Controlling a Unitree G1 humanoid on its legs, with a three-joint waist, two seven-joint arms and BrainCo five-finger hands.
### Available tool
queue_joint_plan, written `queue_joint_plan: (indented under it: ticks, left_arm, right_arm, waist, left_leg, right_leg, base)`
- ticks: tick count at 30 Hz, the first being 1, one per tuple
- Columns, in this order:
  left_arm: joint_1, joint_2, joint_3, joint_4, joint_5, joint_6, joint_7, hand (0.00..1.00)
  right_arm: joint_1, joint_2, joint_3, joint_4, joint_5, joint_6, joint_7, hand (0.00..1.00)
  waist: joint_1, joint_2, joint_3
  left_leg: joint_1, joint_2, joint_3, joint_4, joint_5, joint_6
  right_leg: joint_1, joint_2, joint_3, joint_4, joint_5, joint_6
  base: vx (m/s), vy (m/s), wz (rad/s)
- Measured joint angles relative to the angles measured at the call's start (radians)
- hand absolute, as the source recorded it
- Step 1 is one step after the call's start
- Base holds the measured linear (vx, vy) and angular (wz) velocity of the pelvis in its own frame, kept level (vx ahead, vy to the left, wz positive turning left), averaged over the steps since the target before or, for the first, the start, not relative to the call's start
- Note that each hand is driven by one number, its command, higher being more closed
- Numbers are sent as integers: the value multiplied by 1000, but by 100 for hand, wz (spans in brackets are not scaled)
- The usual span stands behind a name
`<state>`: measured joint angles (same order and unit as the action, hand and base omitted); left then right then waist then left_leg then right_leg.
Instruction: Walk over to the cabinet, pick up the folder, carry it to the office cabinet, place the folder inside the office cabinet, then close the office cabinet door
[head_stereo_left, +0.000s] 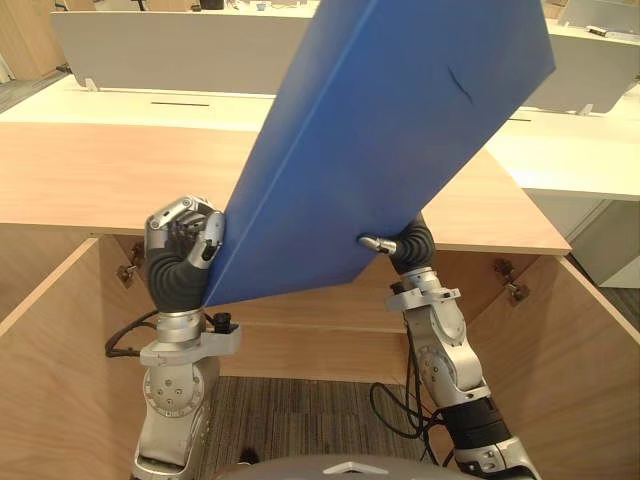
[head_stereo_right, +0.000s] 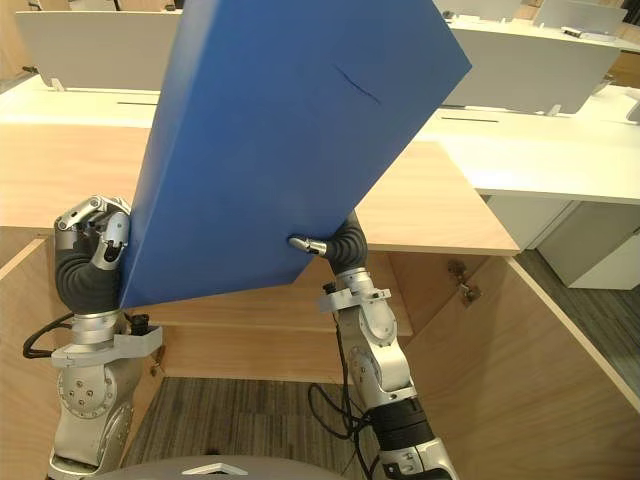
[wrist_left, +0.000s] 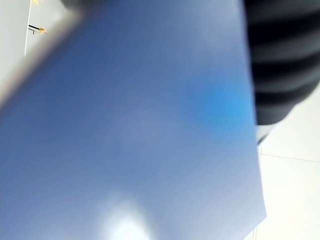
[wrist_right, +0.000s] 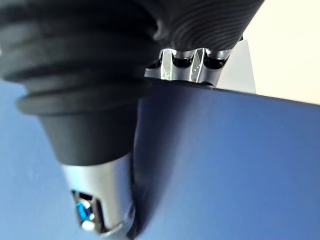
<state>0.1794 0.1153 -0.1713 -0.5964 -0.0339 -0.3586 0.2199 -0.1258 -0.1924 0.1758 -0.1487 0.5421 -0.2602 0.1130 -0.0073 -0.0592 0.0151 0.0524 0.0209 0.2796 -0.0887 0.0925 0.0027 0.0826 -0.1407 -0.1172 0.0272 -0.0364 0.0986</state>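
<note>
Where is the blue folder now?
In the eye views, the blue folder is held tilted between the left hand and right hand, by the wooden cabinet.

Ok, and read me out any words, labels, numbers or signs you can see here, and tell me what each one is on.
No readable text anywhere.
Blue folder, gripped by the left robot hand and right robot hand: plain face, only a dark scuff.
Wooden cabinet top and white desks: no print.
Small yellow and black marks in the left wrist view: too blurred to read.
</note>
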Motion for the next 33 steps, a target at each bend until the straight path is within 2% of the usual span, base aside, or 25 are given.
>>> queue_joint_plan:
  ticks: [11, 19, 20, 26, 33]
  left_arm:
    - [1, -23, 41, 31, 18, 3, 17, 100]
    - [3, -49, 94, 50, 41, 4, 36, 100]
    - [4, -52, 112, 60, 41, 4, 37, 0]
    - [15, -83, 214, 60, 34, 3, 48, 0]
    - [29, -112, 351, 61, -159, -5, -17, 0]
  right_arm:
    - [41, 42, -6, -33, -27, -1, 10, 100]
    - [44, 108, -35, -33, -30, -1, 8, 100]
    - [44, 115, -47, -33, -30, -2, 6, 100]
    - [78, 159, -152, -33, -25, -7, -37, 100]
    - [90, 173, -225, -34, -20, -9, -37, 100]
  waist:
    - [-3, 6, -6]
    - [-5, 9, -8]
    - [-4, 9, -8]
    - [-4, 9, -8]
    - [-10, 10, -8]
  left_leg:
    - [-1, 0, -2, 0, 0, 0]
    - [-1, 0, -2, 0, 0, 0]
    - [-1, 0, -3, 0, 0, 0]
    - [-1, 0, -4, 0, 0, 0]
    - [-1, 0, -4, 0, -3, -4]
  right_leg:
    - [1, 0, -2, -1, 0, 0]
    - [1, 0, -3, -1, 0, 0]
    - [1, 0, -3, -1, 0, 0]
    - [2, 0, -5, -2, 0, 0]
    - [3, 0, -5, -3, 0, 0]
  base:
    - [0, 0, 0]
    - [0, 0, 0]
    - [0, 0, 0]
    - [0, 0, 0]
    - [0, 0, 0]
